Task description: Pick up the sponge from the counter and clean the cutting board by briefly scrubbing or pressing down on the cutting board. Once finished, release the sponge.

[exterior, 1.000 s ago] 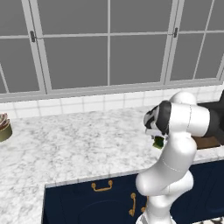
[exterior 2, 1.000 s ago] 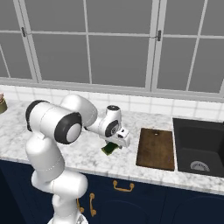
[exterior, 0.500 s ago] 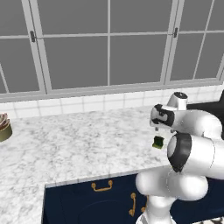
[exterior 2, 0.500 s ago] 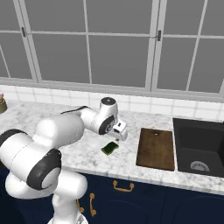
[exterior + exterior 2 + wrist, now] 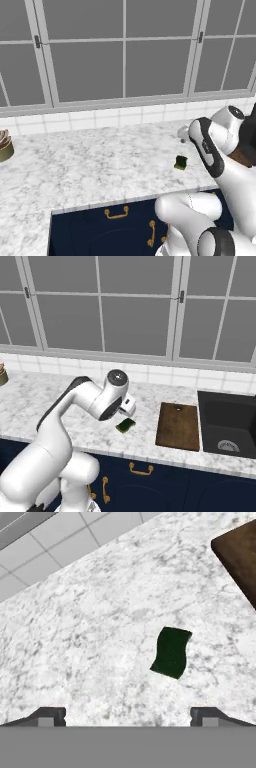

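Currently sponge [image 5: 171, 652] is seen ahead of gripper [image 5: 128, 714], slightly toward cutting board [image 5: 240, 557] side (long axis near fore-aft); jaws are spread wide, nothing held.

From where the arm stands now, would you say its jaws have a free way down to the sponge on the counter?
Probably yes. The sponge lies alone on bare marble counter, apart from the cutting board, and the gripper hangs above it with jaws wide open. The sponge sits slightly off-centre between them, so a small shift may be needed first.
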Motion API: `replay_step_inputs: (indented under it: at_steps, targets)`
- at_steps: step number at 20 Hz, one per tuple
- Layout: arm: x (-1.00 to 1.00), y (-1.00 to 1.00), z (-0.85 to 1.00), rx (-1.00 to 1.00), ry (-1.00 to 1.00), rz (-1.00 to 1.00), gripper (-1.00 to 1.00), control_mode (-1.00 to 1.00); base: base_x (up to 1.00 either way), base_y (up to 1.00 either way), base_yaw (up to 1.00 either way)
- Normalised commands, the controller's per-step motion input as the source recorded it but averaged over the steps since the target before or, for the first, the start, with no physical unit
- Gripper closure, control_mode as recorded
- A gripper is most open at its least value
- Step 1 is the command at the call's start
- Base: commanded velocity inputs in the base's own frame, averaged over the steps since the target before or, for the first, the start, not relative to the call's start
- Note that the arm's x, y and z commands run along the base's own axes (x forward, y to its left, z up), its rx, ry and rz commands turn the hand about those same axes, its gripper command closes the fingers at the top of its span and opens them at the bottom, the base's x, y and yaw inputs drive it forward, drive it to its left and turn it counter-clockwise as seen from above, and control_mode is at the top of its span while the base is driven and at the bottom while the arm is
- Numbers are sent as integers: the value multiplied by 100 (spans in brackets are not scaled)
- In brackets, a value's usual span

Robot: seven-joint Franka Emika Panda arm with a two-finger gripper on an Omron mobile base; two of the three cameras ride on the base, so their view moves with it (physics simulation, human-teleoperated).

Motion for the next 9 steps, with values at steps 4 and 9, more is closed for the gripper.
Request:
replay_step_inputs:
  at_steps: [4, 9]
  targets:
    - [-36, -21, 97, 12, -1, 4, -100, -100, 0, 0, 0]
    - [-44, -44, 64, 18, -10, 0, -100, -100, 0, 0, 0]
